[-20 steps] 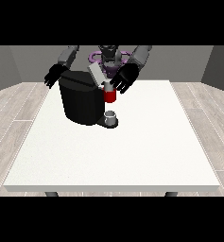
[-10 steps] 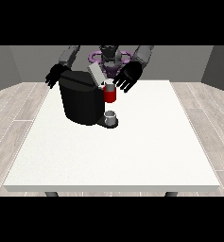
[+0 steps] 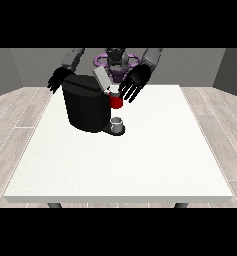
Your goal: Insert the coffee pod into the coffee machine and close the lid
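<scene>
Across the white table (image 3: 140, 165) from my camera, I am watching both arms reaching forward over the far edge toward the black coffee machine (image 3: 86, 107). The hand at the view's right (image 3: 135, 81) is hanging just above and beside the machine's front, its back turned toward me, its fingers spread and pointing downward, holding nothing. Its fingertips are sitting close to a red thing at the machine (image 3: 116, 101), though I cannot tell whether they are touching it. The hand at the view's left (image 3: 58, 80) is hovering behind the machine's far corner, its fingers also splayed and gripping nothing. The lid (image 3: 102, 79) is standing tilted up, a pale grey flap rising from the machine's top.

Below the red thing, a small grey thing (image 3: 117, 122) is resting on the machine's drip base; I cannot say it is the pod, and I am not seeing the pod plainly anywhere else.

I am reading no brand, label or writing on the machine or the table.
</scene>
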You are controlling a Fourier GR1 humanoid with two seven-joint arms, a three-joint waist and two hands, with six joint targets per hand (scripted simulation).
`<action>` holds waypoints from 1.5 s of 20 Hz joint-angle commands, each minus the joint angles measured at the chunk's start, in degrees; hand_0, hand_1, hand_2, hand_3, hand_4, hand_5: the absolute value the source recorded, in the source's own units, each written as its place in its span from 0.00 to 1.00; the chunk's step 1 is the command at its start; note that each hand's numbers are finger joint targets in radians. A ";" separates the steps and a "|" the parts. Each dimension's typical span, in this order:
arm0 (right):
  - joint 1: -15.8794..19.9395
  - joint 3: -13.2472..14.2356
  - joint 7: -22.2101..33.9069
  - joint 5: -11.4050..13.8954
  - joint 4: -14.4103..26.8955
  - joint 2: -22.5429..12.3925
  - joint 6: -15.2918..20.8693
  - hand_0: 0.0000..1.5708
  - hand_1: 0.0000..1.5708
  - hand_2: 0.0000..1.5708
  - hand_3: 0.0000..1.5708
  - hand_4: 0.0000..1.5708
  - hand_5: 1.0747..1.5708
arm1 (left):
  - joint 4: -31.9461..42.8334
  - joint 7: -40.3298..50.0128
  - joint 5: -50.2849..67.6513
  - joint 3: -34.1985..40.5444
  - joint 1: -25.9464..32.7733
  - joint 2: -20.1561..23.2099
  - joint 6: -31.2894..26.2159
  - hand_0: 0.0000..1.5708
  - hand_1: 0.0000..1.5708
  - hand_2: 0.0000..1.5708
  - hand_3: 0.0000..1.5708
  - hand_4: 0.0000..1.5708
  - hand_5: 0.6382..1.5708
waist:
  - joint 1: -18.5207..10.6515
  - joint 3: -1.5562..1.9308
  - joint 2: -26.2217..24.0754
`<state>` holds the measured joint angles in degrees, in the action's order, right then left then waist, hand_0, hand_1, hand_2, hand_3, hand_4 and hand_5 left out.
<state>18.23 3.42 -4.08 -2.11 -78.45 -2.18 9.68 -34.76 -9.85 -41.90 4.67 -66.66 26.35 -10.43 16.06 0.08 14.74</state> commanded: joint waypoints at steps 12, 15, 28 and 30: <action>-2.61 1.47 -1.59 -0.66 3.43 -0.49 -0.26 0.00 0.00 0.00 0.00 0.23 1.00 | -1.10 0.76 -1.54 -1.39 2.23 -2.92 -2.45 0.00 0.00 0.00 0.00 0.00 1.00 | -2.36 -0.06 -4.41; -1.47 0.67 -0.19 -0.27 1.33 0.46 1.08 0.00 0.00 0.00 0.00 0.27 1.00 | -1.39 -0.24 -2.09 -1.35 3.49 -2.66 -1.05 0.00 0.00 0.00 0.00 0.00 1.00 | -3.03 -0.07 -5.42; -12.02 2.86 -3.03 -1.65 2.25 -1.48 -0.98 0.00 0.00 0.00 0.00 0.31 1.00 | -2.13 -2.06 18.02 14.18 16.24 -14.04 -2.90 0.00 0.00 0.00 0.00 0.15 1.00 | -11.46 -0.14 -20.05; -14.98 2.66 -2.77 -2.20 1.80 -4.57 -5.20 0.00 0.00 0.00 0.00 0.23 1.00 | -2.60 -2.45 19.28 14.71 19.68 -16.19 -2.15 0.00 0.00 0.00 0.00 0.00 1.00 | -11.88 -0.11 -23.73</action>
<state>6.97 6.13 -6.60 -4.13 -76.05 -4.27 7.50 -37.06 -11.51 -26.84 16.54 -51.98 13.71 -12.91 5.92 -0.05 -3.80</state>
